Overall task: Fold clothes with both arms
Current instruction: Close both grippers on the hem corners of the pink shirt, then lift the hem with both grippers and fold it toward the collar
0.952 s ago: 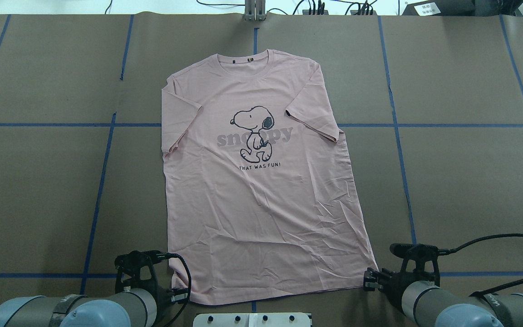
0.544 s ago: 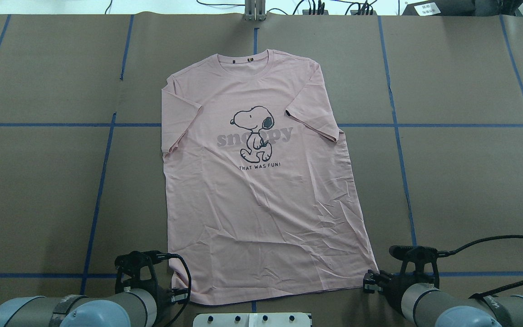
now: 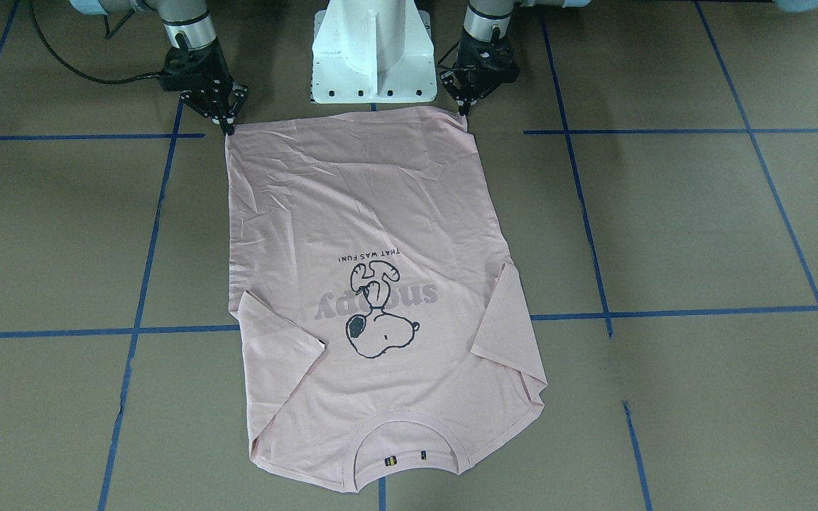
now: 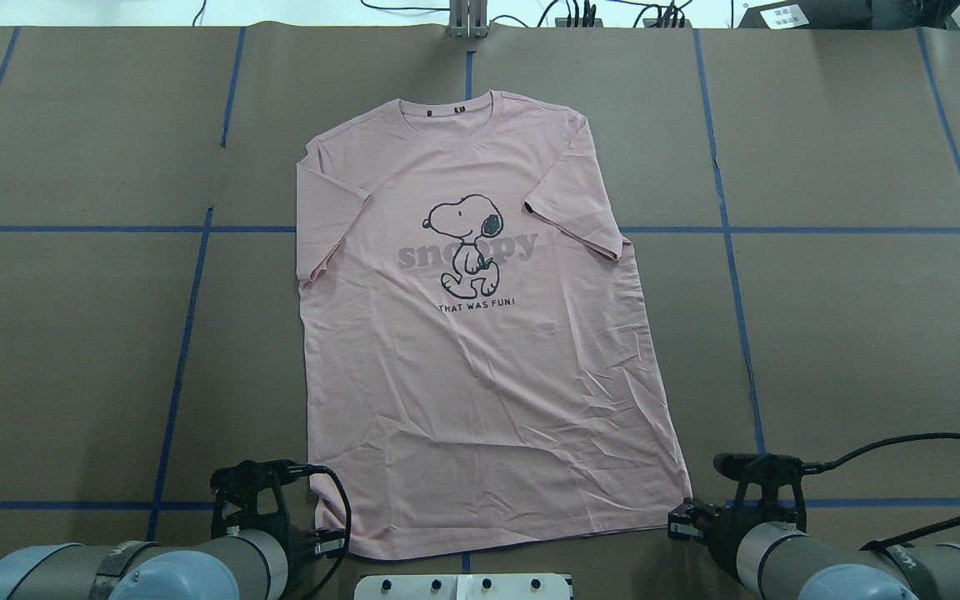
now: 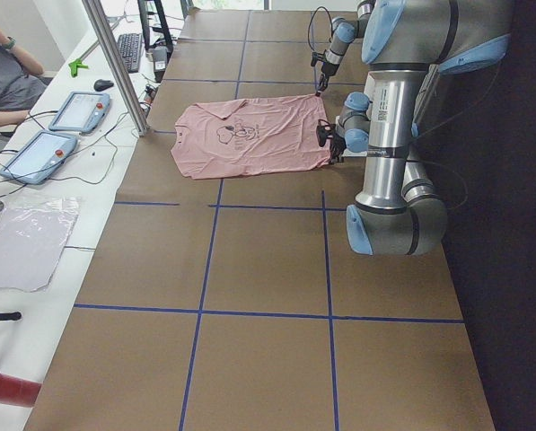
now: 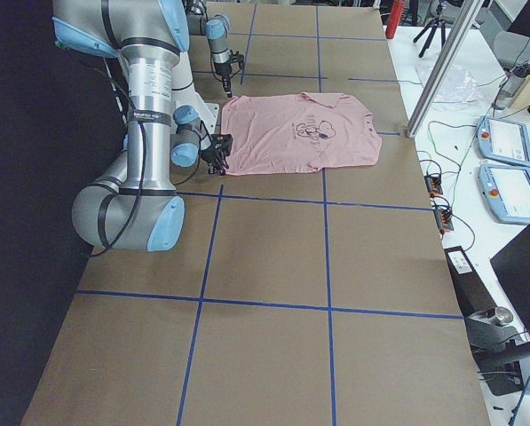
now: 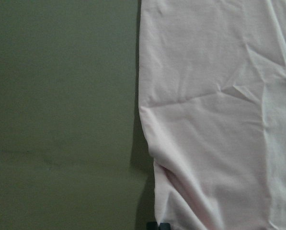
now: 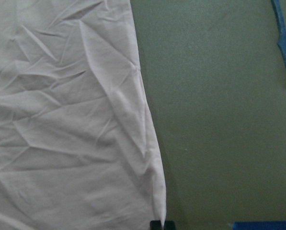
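Observation:
The light pink T-shirt [image 4: 480,375] lies flat and face up on the brown table, collar at the far side and hem toward the robot. My left gripper [image 3: 464,108] is low at the hem's corner on my left side. In the left wrist view its tips [image 7: 158,225] are closed together on the shirt's edge [image 7: 219,120]. My right gripper [image 3: 228,128] is at the other hem corner. The right wrist view shows the corner of the cloth [image 8: 61,120] running into its closed tips [image 8: 161,224].
The white pedestal base [image 3: 373,64] stands just behind the hem, between the two arms. Blue tape lines [image 4: 188,292] cross the table. A metal post [image 4: 467,21] and cables sit at the far edge. A person [image 5: 3,72] sits at a side desk with tablets.
The right gripper has just closed on the hem corner. The left arm and the shirt look unchanged.

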Robot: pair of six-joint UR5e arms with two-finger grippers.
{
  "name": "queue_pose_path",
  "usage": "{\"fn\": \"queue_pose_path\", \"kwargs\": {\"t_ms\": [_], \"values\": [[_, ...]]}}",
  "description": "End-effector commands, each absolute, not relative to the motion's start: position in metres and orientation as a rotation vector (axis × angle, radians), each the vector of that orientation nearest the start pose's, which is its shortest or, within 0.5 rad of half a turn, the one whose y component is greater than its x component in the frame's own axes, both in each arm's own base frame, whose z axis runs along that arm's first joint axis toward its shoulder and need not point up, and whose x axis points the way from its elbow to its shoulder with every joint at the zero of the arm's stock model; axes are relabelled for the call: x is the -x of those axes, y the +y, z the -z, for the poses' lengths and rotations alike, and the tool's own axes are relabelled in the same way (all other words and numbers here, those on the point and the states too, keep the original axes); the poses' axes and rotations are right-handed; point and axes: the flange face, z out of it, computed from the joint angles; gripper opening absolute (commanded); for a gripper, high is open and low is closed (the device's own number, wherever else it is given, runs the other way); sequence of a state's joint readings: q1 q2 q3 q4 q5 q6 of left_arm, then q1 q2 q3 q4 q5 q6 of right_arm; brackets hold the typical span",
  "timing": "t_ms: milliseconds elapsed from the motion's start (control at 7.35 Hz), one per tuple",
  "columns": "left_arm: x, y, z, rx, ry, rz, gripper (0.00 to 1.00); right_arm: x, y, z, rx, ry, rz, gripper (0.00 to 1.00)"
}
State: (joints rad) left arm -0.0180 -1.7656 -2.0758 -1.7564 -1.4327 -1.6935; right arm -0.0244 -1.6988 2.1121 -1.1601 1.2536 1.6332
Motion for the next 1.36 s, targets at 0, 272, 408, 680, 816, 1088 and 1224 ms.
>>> {"fn": "queue_pose_path", "kwargs": {"t_ms": [0,272,408,680,816,1088,1224], "values": [[-0.508,-0.158,-0.297,-0.091,0.921,0.174,0.00,0.438,-0.156,-0.405,-0.264,-0.825,-0.160,0.00],[-0.435,-0.162,-0.231,-0.128,0.950,0.069,0.00,0.402,-0.162,-0.348,-0.228,-0.853,-0.150,0.00],[-0.384,-0.159,-0.202,-0.048,0.959,0.042,0.00,0.368,-0.163,-0.310,-0.179,-0.839,-0.140,0.00],[-0.300,-0.184,-0.152,0.022,1.036,0.087,0.00,0.289,-0.153,-0.216,-0.082,-0.924,-0.105,0.00],[-0.288,-0.192,-0.133,0.037,1.077,0.097,0.00,0.278,-0.163,-0.184,-0.069,-0.949,-0.108,0.00],[-0.309,-0.205,-0.133,-0.026,1.050,0.009,0.00,0.299,-0.187,-0.155,-0.123,-0.865,-0.076,0.00],[-0.318,-0.232,-0.137,-0.083,1.013,0.018,0.00,0.307,-0.217,-0.144,-0.184,-0.846,-0.084,0.00]]}}
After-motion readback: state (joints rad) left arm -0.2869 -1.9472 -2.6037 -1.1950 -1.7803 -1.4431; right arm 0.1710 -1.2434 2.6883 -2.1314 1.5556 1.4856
